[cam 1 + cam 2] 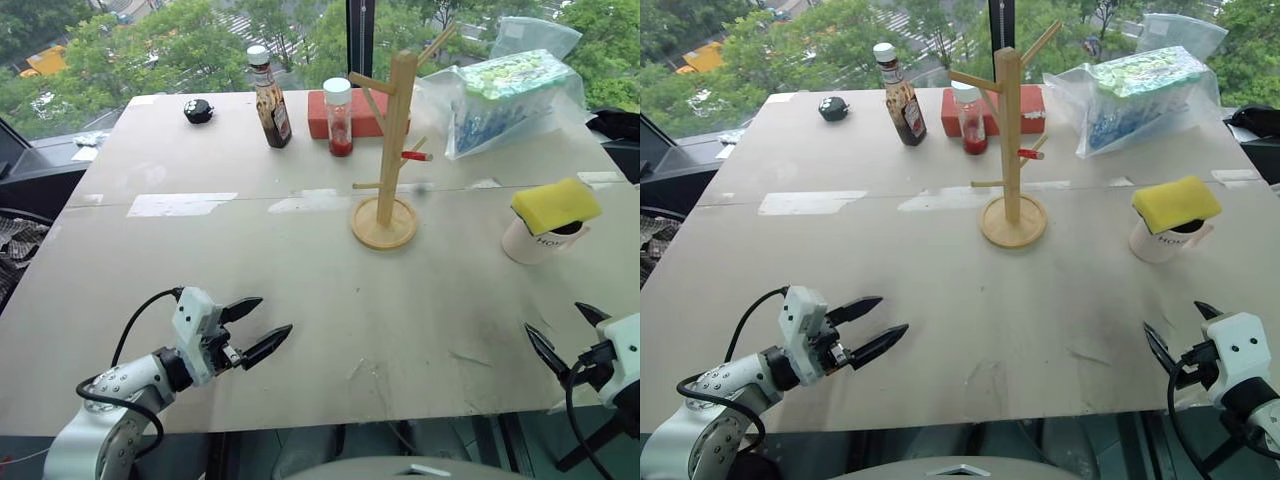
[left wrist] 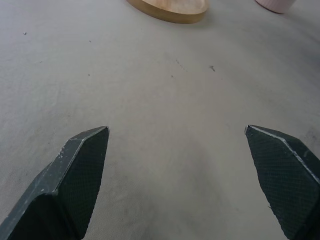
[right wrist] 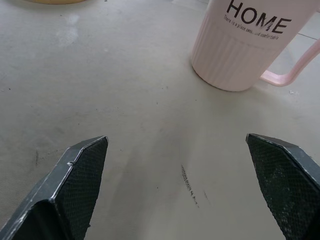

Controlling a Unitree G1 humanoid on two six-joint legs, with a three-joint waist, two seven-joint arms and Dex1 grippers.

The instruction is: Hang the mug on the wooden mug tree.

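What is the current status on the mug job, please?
Both claws, left and right, open, empty. Mug upright on table, right of mug tree. Yellow sponge sitting on its mouth.

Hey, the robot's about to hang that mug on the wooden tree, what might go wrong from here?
1. A yellow sponge sits on top of the pale pink ceramic mug with dark lettering; lifting the mug may tip the sponge off, or it may block the grasp.
2. The open right gripper must swing the mug close to the tall light-wood mug tree; a knock could topple the tree.
3. The red-filled jar and brown sauce bottle stand just behind the tree and might get bumped.
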